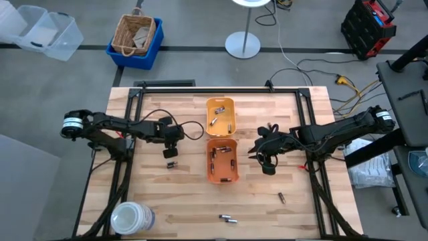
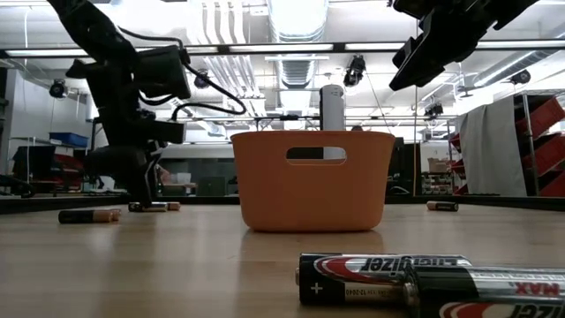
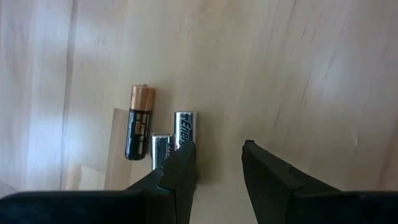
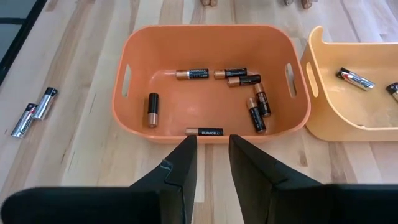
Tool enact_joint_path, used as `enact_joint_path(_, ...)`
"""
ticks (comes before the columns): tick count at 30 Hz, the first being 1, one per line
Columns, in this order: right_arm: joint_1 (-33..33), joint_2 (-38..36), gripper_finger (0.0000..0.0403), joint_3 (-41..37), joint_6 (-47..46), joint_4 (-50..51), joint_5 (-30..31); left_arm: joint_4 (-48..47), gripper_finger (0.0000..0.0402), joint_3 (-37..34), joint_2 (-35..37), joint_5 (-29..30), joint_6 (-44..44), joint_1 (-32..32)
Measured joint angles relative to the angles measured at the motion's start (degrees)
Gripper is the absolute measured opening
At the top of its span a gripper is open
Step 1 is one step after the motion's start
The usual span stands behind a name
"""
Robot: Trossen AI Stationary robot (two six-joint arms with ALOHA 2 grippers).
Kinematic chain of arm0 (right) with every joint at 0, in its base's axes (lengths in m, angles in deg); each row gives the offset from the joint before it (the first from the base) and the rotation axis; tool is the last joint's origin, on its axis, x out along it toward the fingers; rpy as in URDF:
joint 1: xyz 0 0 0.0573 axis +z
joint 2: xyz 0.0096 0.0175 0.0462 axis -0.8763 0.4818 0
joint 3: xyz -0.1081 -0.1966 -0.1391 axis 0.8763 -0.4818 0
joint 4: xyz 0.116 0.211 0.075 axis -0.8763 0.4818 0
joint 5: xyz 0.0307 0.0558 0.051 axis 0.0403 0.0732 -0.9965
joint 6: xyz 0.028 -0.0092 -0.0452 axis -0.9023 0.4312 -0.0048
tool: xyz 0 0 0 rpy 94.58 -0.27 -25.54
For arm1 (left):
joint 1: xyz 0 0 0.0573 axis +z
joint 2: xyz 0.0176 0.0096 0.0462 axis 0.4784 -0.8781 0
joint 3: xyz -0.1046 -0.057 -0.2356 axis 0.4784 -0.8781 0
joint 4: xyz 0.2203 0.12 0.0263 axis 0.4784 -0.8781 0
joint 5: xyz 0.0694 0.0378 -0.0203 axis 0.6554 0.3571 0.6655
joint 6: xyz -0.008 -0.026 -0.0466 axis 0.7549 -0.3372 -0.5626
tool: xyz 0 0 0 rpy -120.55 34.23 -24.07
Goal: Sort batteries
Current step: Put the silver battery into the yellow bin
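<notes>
wood table [image 1: 167, 201]: 2 trays [image 1: 222, 161], loose batteries [image 1: 227, 218], jar [image 1: 131, 218].

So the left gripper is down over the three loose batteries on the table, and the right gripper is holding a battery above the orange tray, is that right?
Not quite: the right gripper is open and empty beside the orange tray, as the right wrist view shows. The left gripper is indeed down over the three loose batteries.

We see a table [image 1: 167, 201] of pale planked wood, smooth, with visible grain. On it sit two smooth matt plastic trays, one orange [image 4: 137, 50] and one yellow-orange [image 4: 323, 118]. The batteries [image 3: 140, 121] have glossy printed wrappers, black with copper or silver, and shiny metal ends. The gripper fingers [image 3: 180, 171] look like dark matt plastic. A woven wicker basket [image 1: 134, 33] sits in a blue plastic bin [image 1: 152, 48].
</notes>
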Motion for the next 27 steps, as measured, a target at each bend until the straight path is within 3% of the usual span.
enact_joint_path(13,0.0,0.0,0.0104,0.0,0.3,-0.1,0.0,3.0,0.0113,-2.4,0.0,-0.1,-0.2,0.5)
enact_joint_path(21,0.0,0.0,0.0107,0.0,0.3,-0.2,0.0,0.6,0.0113,-0.1,0.1,-3.4,-1.0,0.2)
enact_joint_path(27,0.0,0.0,0.0094,0.0,0.7,-2.1,0.0,-4.6,0.0113,3.3,0.6,2.6,-0.9,1.1)
